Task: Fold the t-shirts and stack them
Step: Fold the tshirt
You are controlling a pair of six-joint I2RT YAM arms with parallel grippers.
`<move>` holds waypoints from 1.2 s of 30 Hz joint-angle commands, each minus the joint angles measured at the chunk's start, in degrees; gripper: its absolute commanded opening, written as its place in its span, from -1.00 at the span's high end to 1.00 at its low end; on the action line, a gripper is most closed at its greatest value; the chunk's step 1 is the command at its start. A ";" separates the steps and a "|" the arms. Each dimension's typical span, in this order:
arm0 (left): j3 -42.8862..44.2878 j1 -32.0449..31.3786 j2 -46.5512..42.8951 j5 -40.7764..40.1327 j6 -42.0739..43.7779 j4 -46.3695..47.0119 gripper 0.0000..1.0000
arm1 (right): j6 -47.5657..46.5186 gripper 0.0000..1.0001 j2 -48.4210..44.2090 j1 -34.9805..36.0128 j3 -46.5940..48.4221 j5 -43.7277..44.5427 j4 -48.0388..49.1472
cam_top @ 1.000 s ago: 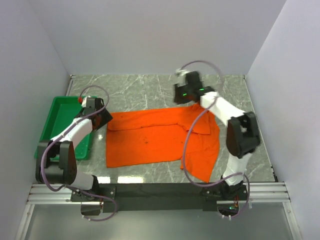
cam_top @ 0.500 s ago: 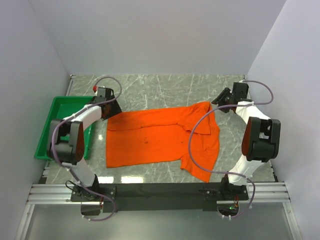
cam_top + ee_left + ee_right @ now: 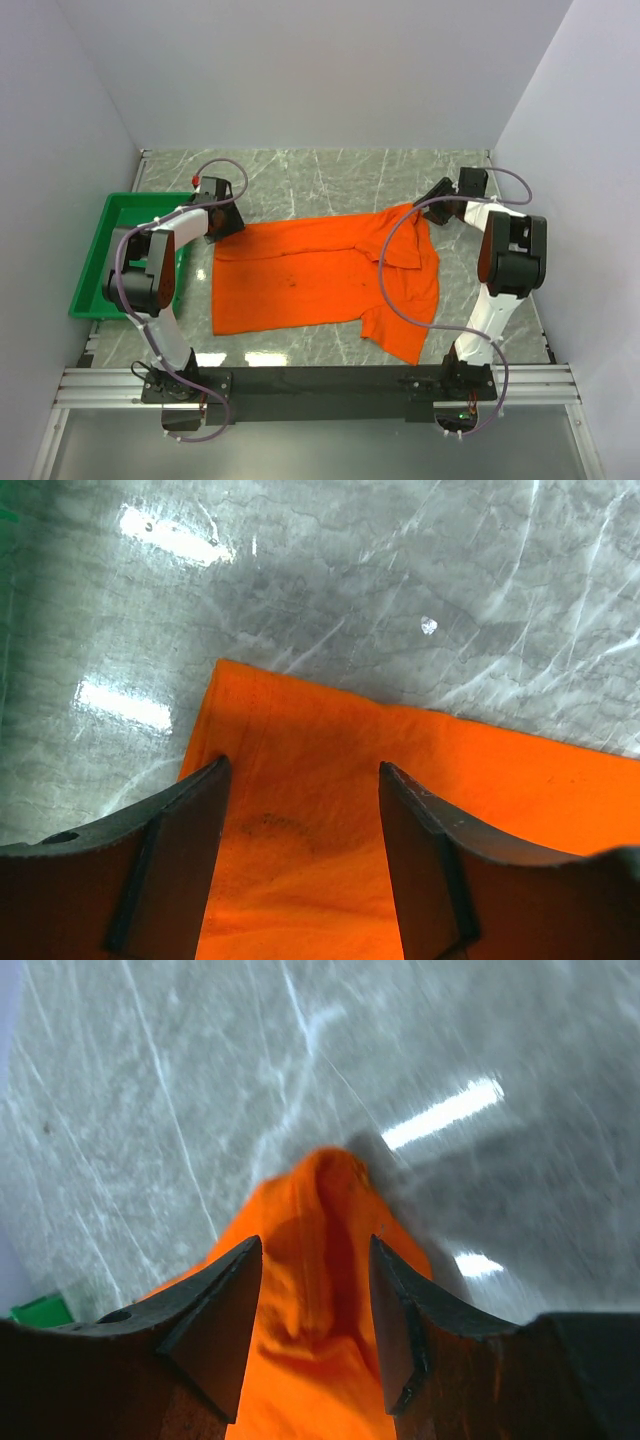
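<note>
Across the middle of the bench (image 3: 300, 180) lies the orange t-shirt (image 3: 300, 280), spread out flat and wrinkly, its long side running left to right. Its right end is rumpled and doubled over itself, with a flap reaching toward the near edge of the bench.

Over at the shirt's far left corner, the left tool (image 3: 300, 765) hangs with its jaws parted. From its wrist camera, that corner of cloth sits right between the two dark fingers (image 3: 170, 860), with a faint dark smudge on the fabric there. Nothing pinched, the tool is open.

Now the other side: the right tool (image 3: 315, 1245) is at the shirt's far right corner, jaws apart as well. A little raised peak of orange pokes up between them. Whether the fingertips brush the cloth I can't quite say, the view's too close, but they're not closed on it.

Against the left edge of the bench sits a green tray (image 3: 100, 260), apart from the shirt.
</note>
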 commanded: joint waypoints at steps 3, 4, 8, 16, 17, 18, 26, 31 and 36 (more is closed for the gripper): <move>1.14 0.01 1.83 -1.37 0.87 0.52 -0.31 | 1.73 -0.08 3.58 -0.50 4.31 -3.63 6.38; 1.31 0.01 2.18 -1.55 0.79 0.18 -0.31 | 2.25 -0.08 4.37 -0.50 4.48 -4.33 6.84; 1.23 0.01 2.80 -2.08 0.35 0.00 -0.29 | 3.31 -0.06 5.87 -0.41 5.54 -6.61 7.72; 1.31 0.28 3.24 -3.30 -0.18 -0.44 -0.26 | 2.87 0.23 8.16 -0.67 7.38 -6.45 6.67; 1.31 0.36 3.59 -3.31 -0.35 -0.62 -0.25 | 2.96 0.37 8.24 -0.85 7.21 -6.27 6.67; 1.31 0.71 3.68 -3.31 -0.79 -0.88 -0.25 | 3.31 0.45 8.33 -1.20 7.03 -6.01 7.19; 1.58 2.30 4.47 -1.99 -2.20 -2.03 -0.23 | 4.81 1.00 7.37 -5.15 4.75 -5.83 8.87; 1.58 2.65 4.64 -0.93 -2.73 -2.29 -0.23 | 3.67 1.00 6.92 -5.94 5.18 -5.39 7.82; 1.58 2.74 4.82 0.64 -2.73 -1.94 -0.27 | 3.49 0.76 7.98 -6.12 5.19 -5.39 6.93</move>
